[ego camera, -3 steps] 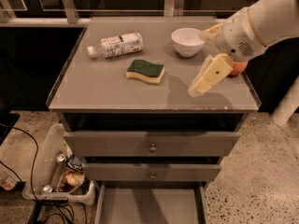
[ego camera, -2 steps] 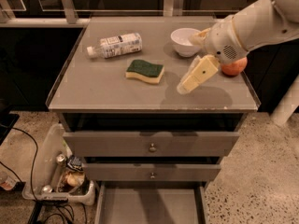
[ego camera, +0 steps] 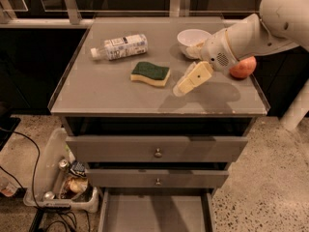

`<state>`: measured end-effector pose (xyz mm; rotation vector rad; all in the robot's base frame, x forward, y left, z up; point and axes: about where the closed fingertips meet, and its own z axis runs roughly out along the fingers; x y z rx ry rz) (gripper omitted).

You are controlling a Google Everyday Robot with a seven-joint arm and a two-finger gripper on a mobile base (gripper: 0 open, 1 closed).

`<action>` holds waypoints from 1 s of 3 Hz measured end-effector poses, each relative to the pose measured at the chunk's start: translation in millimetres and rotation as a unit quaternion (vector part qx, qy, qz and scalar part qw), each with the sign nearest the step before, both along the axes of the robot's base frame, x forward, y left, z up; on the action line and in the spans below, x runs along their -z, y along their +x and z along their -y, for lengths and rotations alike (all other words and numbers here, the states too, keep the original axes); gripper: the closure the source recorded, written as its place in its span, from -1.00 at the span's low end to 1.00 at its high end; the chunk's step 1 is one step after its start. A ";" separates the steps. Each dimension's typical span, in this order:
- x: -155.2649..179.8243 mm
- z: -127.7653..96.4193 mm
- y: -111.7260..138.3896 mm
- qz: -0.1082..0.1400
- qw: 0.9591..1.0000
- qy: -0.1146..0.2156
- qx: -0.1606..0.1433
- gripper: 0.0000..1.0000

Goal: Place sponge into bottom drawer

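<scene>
the pincer (ego camera: 180, 89) hangs just beside the sponge (ego camera: 150, 74) on its bowl side, bare counter (ego camera: 96, 94) between them. a bottle (ego camera: 120, 46) lies behind the sponge; the bowl (ego camera: 192, 36) and a round fruit (ego camera: 244, 67) flank the arm (ego camera: 241, 35). the bottom drawer (ego camera: 154, 214) stands open below.

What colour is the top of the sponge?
Dark green, clearest in the camera view: the sponge lies on the cabinet top, claw beside it.
</scene>
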<state>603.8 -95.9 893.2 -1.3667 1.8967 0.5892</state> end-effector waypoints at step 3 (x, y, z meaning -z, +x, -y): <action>30.0 -42.0 43.2 -0.020 1.000 -0.019 -0.009 -1.00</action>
